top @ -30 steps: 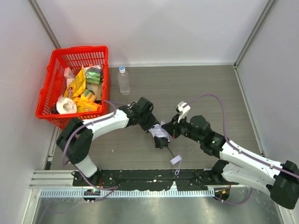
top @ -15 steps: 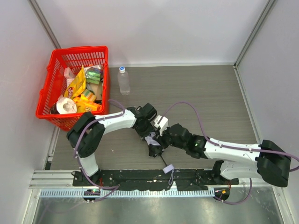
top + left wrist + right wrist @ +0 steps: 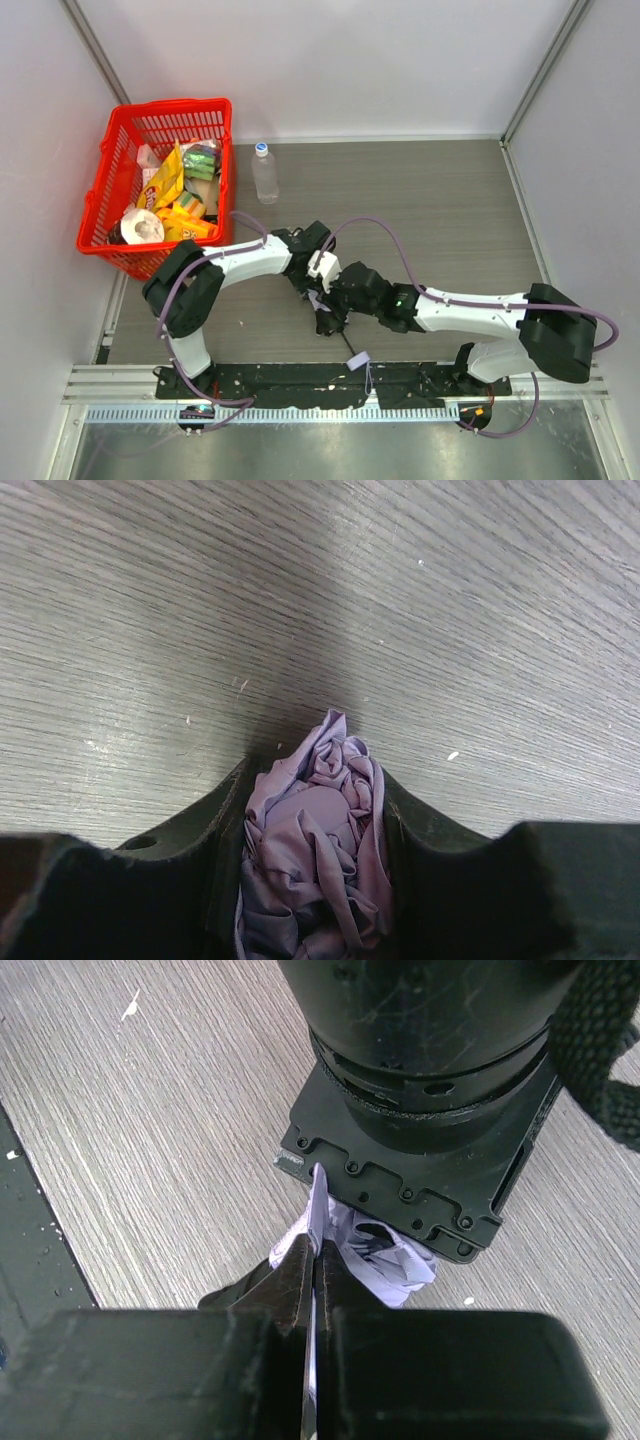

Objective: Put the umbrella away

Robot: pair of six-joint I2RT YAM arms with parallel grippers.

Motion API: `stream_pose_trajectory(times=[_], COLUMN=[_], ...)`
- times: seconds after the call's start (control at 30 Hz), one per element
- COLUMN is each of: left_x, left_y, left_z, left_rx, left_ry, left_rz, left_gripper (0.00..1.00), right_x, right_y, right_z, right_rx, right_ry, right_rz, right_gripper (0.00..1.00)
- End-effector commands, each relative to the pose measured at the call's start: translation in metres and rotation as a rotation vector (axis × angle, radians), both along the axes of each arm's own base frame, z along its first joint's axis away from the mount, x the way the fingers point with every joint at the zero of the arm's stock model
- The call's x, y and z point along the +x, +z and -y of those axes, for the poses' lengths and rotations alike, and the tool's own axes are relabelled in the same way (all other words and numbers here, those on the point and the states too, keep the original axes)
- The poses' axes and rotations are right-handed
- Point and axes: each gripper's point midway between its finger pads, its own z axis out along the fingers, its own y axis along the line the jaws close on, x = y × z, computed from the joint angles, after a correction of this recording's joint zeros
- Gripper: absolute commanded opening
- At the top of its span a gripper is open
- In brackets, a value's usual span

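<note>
**Both grippers clamped on the umbrella canopy, low over the table**

Logged left gripper (image 3: 313,780) holding the umbrella (image 3: 315,860): crumpled lavender fabric packed into the gap between the two fingers (image 3: 215,825), jaws at middling width and filled side to side. Fabric peak poking just past the fingertips. Only bare wood-grain table (image 3: 420,600) ahead of the tips; fabric apparently close above it, contact not resolvable.

Logged right gripper (image 3: 313,1260) pinched almost fully together on one thin upright fold of pale fabric, a sliver between the pads. More bunched canopy just beyond and to the right of those fingertips, tucked under the black wrist block of the left arm (image 3: 430,1080), directly ahead and very near.

From the top view: left gripper (image 3: 319,292) and right gripper (image 3: 320,293) meeting at one spot, tips nearly touching, canopy mostly hidden between them. Thin black shaft (image 3: 349,342) running out from the grippers toward the arm bases, light strap (image 3: 359,358) at its far end over the black base plate. Red basket (image 3: 112,180) of packets well off to the left gripper's outer side, clear bottle (image 3: 265,172) upright beside the basket, both well apart from the grippers.
</note>
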Motion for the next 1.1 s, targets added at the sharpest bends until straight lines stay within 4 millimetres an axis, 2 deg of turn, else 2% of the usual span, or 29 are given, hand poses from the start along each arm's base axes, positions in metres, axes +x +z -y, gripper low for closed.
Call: stream_pose_trajectory(times=[0.0, 0.03, 0.07, 0.1, 0.17, 0.27, 0.4, 0.5, 0.57, 0.6, 0.67, 0.73, 0.77, 0.87, 0.9, 0.93, 0.97, 1.0, 1.03, 1.07], left_x=[0.024, 0.024, 0.023, 0.022, 0.021, 0.022, 0.026, 0.027, 0.029, 0.031, 0.032, 0.035, 0.033, 0.03, 0.031, 0.032, 0.031, 0.031, 0.029, 0.028], left_y=[-0.02, -0.021, -0.023, -0.024, -0.026, -0.025, -0.024, -0.027, -0.022, -0.017, -0.015, -0.013, -0.014, -0.014, -0.009, -0.006, -0.002, 0.001, 0.002, 0.003], left_z=[-0.005, -0.005, -0.005, -0.006, -0.008, -0.005, -0.002, 0.001, 0.005, 0.01, 0.007, 0.009, 0.01, 0.017, 0.019, 0.019, 0.019, 0.02, 0.022, 0.023], left_rx=[0.044, 0.044, 0.045, 0.049, 0.05, 0.012, 0.003, -0.011, -0.019, -0.027, 0.018, 0.004, -0.016, -0.121, -0.152, -0.159, -0.162, -0.166, -0.17, -0.173], left_ry=[0.075, 0.072, 0.071, 0.07, 0.071, 0.063, 0.046, 0.037, 0.028, -0.004, -0.033, -0.05, -0.054, -0.034, -0.014, -0.002, 0.003, 0.005, 0.002, -0.008], left_rz=[0.085, 0.08, 0.077, 0.075, 0.079, 0.105, 0.125, 0.134, 0.143, 0.152, 0.16, 0.182, 0.191, 0.242, 0.253, 0.27, 0.284, 0.29, 0.281, 0.266], left_gripper=[0.0, 0.0, 0.0, 0.0, 0.0, 0.0, 0.0, 0.0, 0.0, 0.0, 0.0, 0.0, 0.0, 0.0, 0.0, 0.0, 0.0, 0.0, 0.0, 0.0], right_x=[-0.024, -0.024, -0.024, -0.024, -0.024, -0.024, -0.026, -0.034, -0.033, -0.033, -0.034, -0.034, -0.036, -0.031, -0.03, -0.023, -0.023, -0.019, -0.02, -0.016], right_y=[0.065, 0.068, 0.06, 0.064, 0.057, 0.048, 0.046, 0.033, 0.019, 0.018, 0.014, 0.019, 0.013, 0.024, 0.029, 0.053, 0.049, 0.069, 0.067, 0.076], right_z=[-0.053, -0.056, -0.055, -0.059, -0.059, -0.058, -0.066, -0.065, -0.06, -0.059, -0.06, -0.065, -0.064, -0.069, -0.065, -0.068, -0.063, -0.063, -0.06, -0.058], right_rx=[0.236, 0.236, 0.206, 0.208, 0.176, 0.137, 0.113, 0.069, 0.006, -0.004, -0.001, 0.02, -0.004, 0.009, 0.032, 0.11, 0.13, 0.2, 0.212, 0.228], right_ry=[0.172, 0.176, 0.181, 0.192, 0.195, 0.211, 0.231, 0.259, 0.261, 0.265, 0.262, 0.274, 0.283, 0.278, 0.251, 0.221, 0.201, 0.184, 0.183, 0.185], right_rz=[0.024, 0.022, 0.008, 0.011, 0.004, 0.005, -0.036, -0.082, -0.089, -0.088, -0.098, -0.098, -0.11, -0.083, -0.077, -0.021, -0.016, 0.032, 0.044, 0.096], right_gripper=[0.01, 0.01, 0.01, 0.01, 0.01, 0.01, 0.01, 0.01, 0.01, 0.01, 0.01, 0.01, 0.01, 0.01, 0.01, 0.01, 0.01, 0.01, 0.01, 0.01])
